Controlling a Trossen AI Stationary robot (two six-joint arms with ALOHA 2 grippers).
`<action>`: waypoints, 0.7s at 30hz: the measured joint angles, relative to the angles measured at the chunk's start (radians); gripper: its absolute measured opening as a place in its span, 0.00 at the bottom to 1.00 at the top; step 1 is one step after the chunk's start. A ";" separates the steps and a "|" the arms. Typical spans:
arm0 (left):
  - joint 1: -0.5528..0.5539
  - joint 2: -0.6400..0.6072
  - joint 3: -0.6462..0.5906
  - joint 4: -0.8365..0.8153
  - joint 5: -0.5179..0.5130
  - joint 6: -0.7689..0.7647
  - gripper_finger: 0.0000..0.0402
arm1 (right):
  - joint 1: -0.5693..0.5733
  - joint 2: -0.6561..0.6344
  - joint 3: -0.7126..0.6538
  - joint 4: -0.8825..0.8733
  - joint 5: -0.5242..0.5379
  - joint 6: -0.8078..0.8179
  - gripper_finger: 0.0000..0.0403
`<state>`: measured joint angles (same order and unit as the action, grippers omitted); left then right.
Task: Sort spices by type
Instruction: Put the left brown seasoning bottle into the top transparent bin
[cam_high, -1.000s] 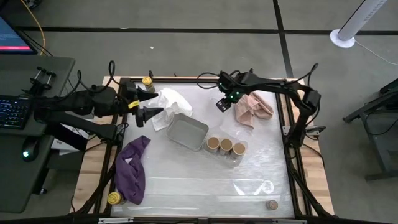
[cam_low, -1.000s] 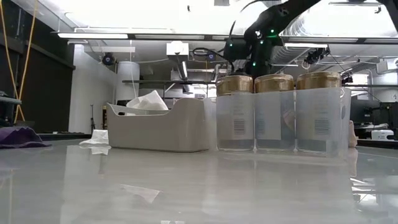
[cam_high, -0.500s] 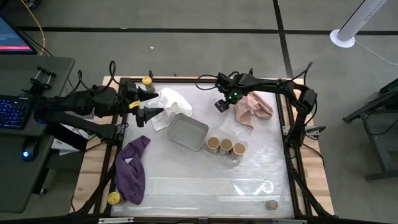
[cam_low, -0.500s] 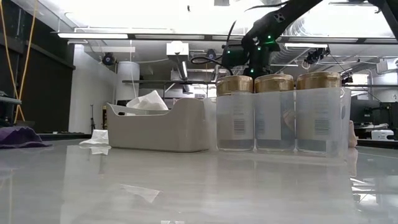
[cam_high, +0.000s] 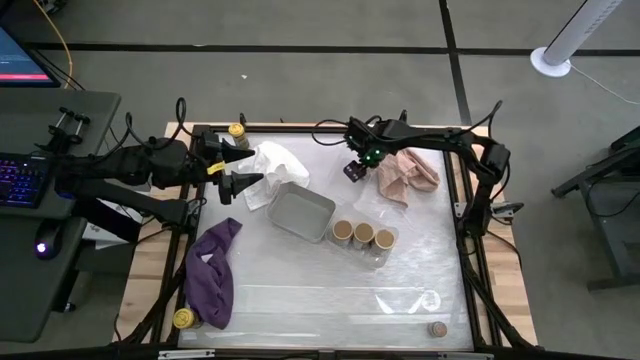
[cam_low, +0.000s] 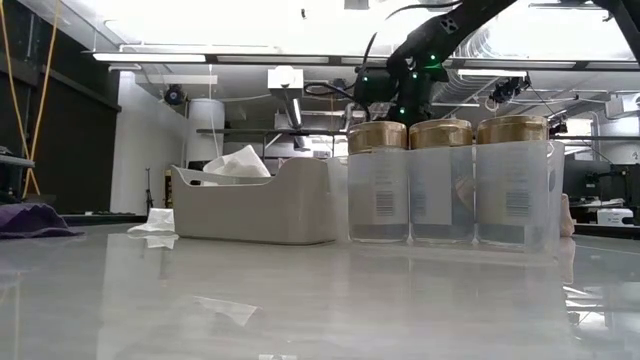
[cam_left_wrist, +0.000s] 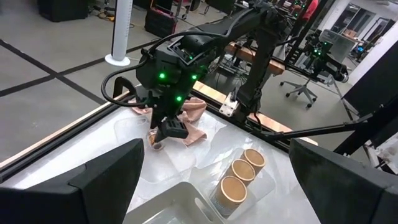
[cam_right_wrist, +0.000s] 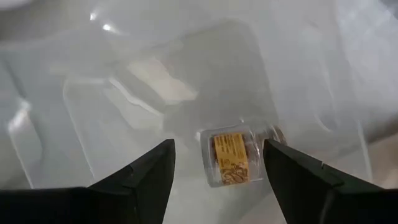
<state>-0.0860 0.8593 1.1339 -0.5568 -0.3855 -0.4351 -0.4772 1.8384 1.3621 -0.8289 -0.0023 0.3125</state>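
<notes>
right gripper: right arm's dark two-finger gripper (cam_high: 353, 170) hangs over the far middle of the table, just beside the crumpled pink cloth (cam_high: 407, 170); fingers (cam_right_wrist: 144, 180) partly open, holding nothing.
under it: small clear jar with a yellow-brown label (cam_right_wrist: 231, 157) lies on its side on the clear plastic sheet, between the fingers in the right wrist view; whether it touches them I cannot tell.
left gripper: left arm's dark gripper (cam_high: 232, 170) sits at the far-left table edge, fingers apart, empty, next to the crumpled white cloth (cam_high: 272, 168).
tan-top jars: three wider clear jars with tan tops (cam_high: 363, 234) stand in a touching row mid-table, just beside the grey rectangular plastic tray (cam_high: 300, 211).
yellow-lid jars: one dark jar with a yellow lid (cam_high: 237, 131) at the far-left corner behind the left arm; another (cam_high: 182, 319) at the near-left corner, touching the purple cloth (cam_high: 211, 273).
tiny jar: small brownish jar (cam_high: 437, 328) alone at the near-right corner, well apart from the rest.
in the way: in the low view the tan-top row (cam_low: 447, 180) and tray wall (cam_low: 255, 208) fill the front and block the table under the right gripper.
hard to read: the high view hides the lying jar under the right gripper; its lid shows only as a sliver in the right wrist view. Label text unreadable.
</notes>
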 joint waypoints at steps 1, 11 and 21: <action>0.000 0.000 0.000 0.000 0.000 0.000 0.97 | 0.003 0.000 0.000 -0.001 0.000 -0.035 0.59; 0.000 0.000 0.000 -0.001 0.000 0.000 0.97 | 0.044 0.000 0.000 -0.072 0.210 -0.712 0.59; 0.000 0.000 0.000 -0.017 0.000 -0.008 0.97 | 0.046 0.047 0.002 -0.085 0.256 -0.914 0.59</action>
<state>-0.0857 0.8593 1.1343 -0.5738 -0.3851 -0.4427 -0.4310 1.8849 1.3639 -0.9143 0.2541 -0.6018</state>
